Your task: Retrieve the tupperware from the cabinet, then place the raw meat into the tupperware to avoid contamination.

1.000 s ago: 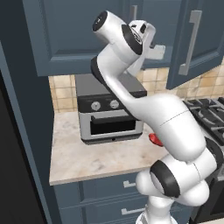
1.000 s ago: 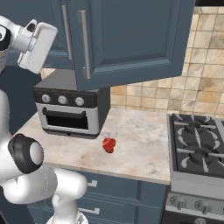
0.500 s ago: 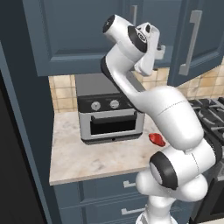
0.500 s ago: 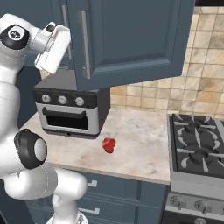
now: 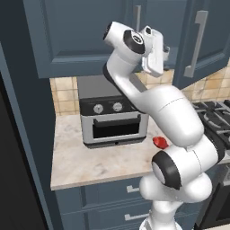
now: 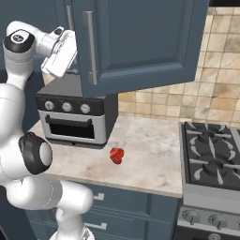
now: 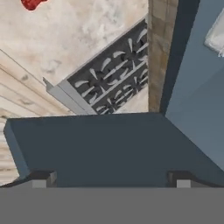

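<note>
The cabinet point(image 5: 81, 36) hangs above the counter, and its right door point(image 6: 140, 42) is swung partly outward. My gripper point(image 5: 165, 52) is raised to the gap between the two doors, beside the silver bar handle point(image 6: 89, 47), open and empty. In the hand view the fingertips point(image 7: 41, 179) stand wide apart over the door's dark edge point(image 7: 109, 144). A pale whitish corner point(image 7: 216, 37), apparently the tupperware, shows on a lighter blue surface at the top right. The raw meat point(image 6: 117, 155) is a red lump lying on the marble counter point(image 5: 90, 161), also in view as raw meat point(image 5: 160, 142) and raw meat point(image 7: 31, 3).
A grey toaster oven point(image 5: 112, 119) stands on the counter under the cabinet, left of the meat. A gas stove point(image 6: 211, 159) adjoins the counter on the right. Blue drawers point(image 5: 112, 197) run below the counter, and a tiled backsplash point(image 6: 159, 101) lies behind it.
The arm has swung the hand rightward and closer to the gap between the cabinet doors. The jaws stayed open. The meat and the doors have not moved.
</note>
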Tool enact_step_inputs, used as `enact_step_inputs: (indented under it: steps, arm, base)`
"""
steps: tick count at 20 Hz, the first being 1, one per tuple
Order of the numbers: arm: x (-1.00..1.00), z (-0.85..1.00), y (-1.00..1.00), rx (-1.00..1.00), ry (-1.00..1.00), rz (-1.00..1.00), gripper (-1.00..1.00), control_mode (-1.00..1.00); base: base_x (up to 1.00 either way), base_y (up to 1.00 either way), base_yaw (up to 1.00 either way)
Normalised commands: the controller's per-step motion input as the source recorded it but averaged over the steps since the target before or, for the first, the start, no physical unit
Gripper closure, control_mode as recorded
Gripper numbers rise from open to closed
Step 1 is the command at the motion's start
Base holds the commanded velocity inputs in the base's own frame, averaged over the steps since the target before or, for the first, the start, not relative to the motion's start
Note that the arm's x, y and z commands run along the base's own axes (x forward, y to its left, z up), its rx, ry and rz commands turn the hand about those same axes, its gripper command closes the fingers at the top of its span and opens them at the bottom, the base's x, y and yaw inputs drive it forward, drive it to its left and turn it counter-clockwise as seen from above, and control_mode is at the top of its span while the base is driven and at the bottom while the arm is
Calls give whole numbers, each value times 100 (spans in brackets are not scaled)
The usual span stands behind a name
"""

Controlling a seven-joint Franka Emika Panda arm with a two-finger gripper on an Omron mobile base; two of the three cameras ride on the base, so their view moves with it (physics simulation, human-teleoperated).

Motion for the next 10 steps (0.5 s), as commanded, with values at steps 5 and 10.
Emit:
enact_step_inputs:
  steps: [5,10]
  arm:
    - [-55,-5,-36,-7,14,-10,-100,-100]
    - [-70,-13,-51,0,1,-13,-100,-100]
  base:
    - [0,0,0]
    - [0,0,0]
